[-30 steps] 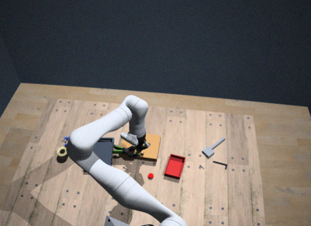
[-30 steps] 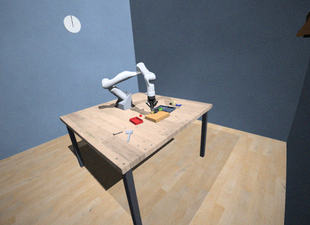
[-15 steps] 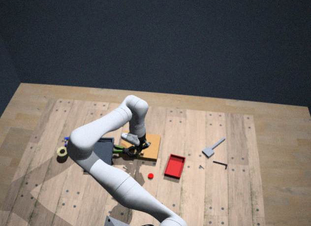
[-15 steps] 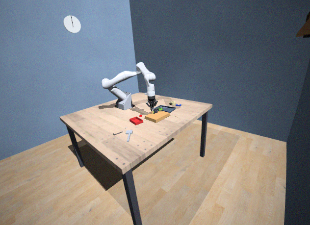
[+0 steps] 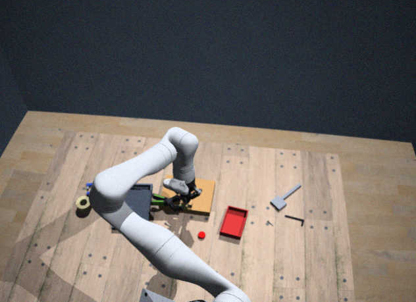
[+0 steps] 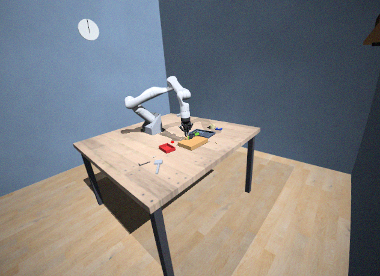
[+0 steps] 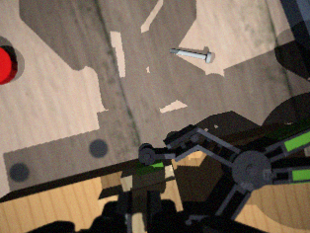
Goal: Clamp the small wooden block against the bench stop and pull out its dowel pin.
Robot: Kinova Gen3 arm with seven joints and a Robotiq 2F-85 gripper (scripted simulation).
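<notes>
Gripper [image 5: 187, 203] [image 6: 186, 135] [image 7: 139, 208] is low over bd. [image 5: 204, 193] [image 6: 193, 142] [image 7: 49, 202] edge, fingers nearly closed; can't tell if pin's gripped. Block [image 6: 186, 138] [image 7: 148, 187] is at bd. edge, clamp [image 5: 158, 202] [image 6: 196, 133] [image 7: 252, 169] beside it. Red tray [image 5: 220, 233] [image 6: 167, 151] near bd.

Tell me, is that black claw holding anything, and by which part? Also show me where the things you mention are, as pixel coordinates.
It cannot be told. The claw [image 5: 187, 202] [image 6: 186, 136] [image 7: 139, 202] is nearly closed at the small wooden block [image 5: 189, 206] [image 6: 186, 138] [image 7: 127, 182], but what is between its fingertips is unclear.
</notes>
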